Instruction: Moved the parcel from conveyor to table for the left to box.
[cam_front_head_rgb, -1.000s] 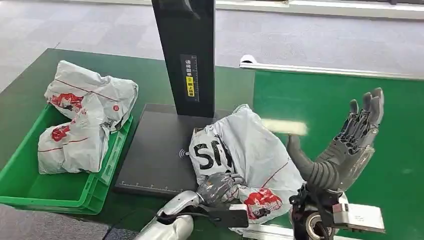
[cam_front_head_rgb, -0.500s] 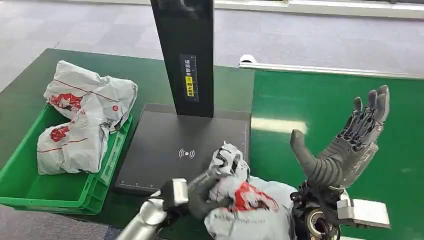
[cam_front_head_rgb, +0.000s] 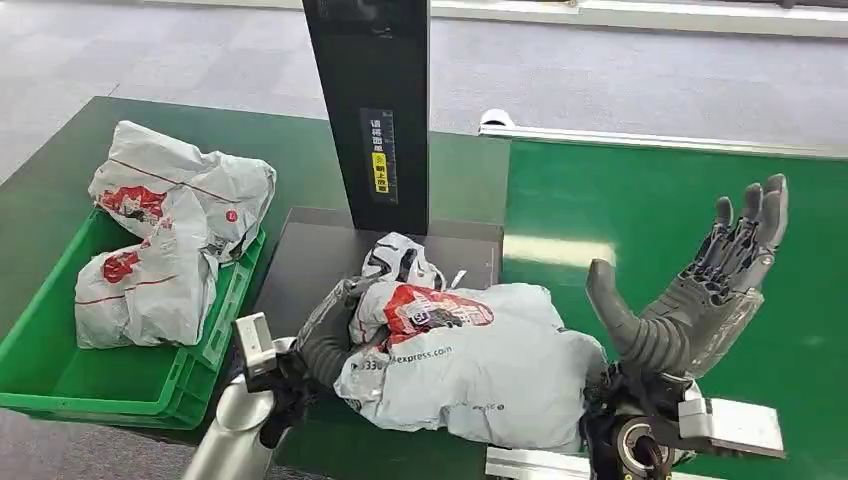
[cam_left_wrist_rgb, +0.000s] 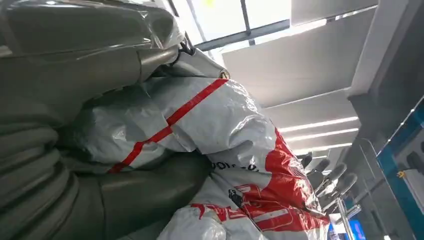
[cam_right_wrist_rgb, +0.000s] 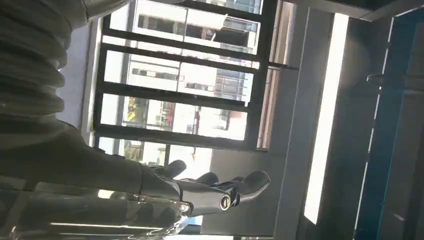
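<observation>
A crumpled grey-white parcel (cam_front_head_rgb: 470, 365) with red print hangs over the front of the black scanner pad (cam_front_head_rgb: 310, 262). My left hand (cam_front_head_rgb: 325, 345) grips its left end from below; up close the bag (cam_left_wrist_rgb: 215, 130) lies wrapped around the grey thumb and fingers (cam_left_wrist_rgb: 150, 187). My right hand (cam_front_head_rgb: 700, 290) stands upright over the green conveyor (cam_front_head_rgb: 680, 210), palm turned left, fingers apart, holding nothing. From its own wrist camera the right hand (cam_right_wrist_rgb: 215, 192) reaches out bare against windows.
A green bin (cam_front_head_rgb: 100, 380) at the left holds two similar parcels (cam_front_head_rgb: 165, 235). A tall black scanner post (cam_front_head_rgb: 372, 110) rises behind the pad. The dark green table (cam_front_head_rgb: 60, 190) runs under the bin.
My left arm has swung leftward, dragging the parcel off the conveyor side and lifting it over the scanner pad. The right hand has stayed raised, drifting slightly right.
</observation>
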